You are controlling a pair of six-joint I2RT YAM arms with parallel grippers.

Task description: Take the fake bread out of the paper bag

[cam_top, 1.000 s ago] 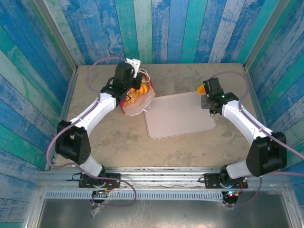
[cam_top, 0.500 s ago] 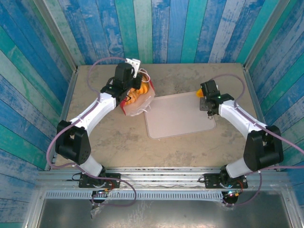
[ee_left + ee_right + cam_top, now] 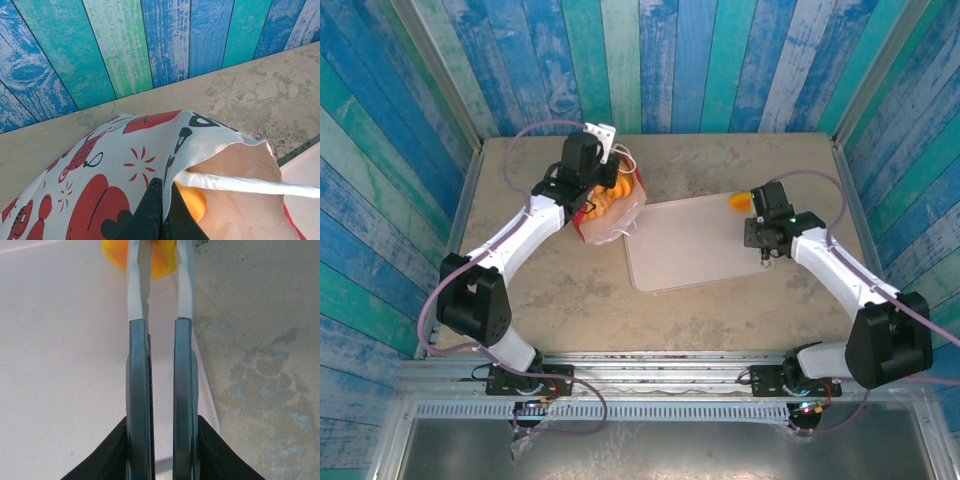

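My left gripper (image 3: 161, 212) is clamped tight on the rim of the paper bag (image 3: 100, 170), which sits at the far left of the table (image 3: 720, 160), just beside the tray (image 3: 690, 250). Orange bread (image 3: 192, 200) shows inside its mouth, under a white handle (image 3: 250, 185). My right gripper (image 3: 157, 260) is narrow, with a slim gap between the jaws. Its tips are at an orange piece (image 3: 115, 252) on the tray's far right corner, and I can't tell whether they pinch it.
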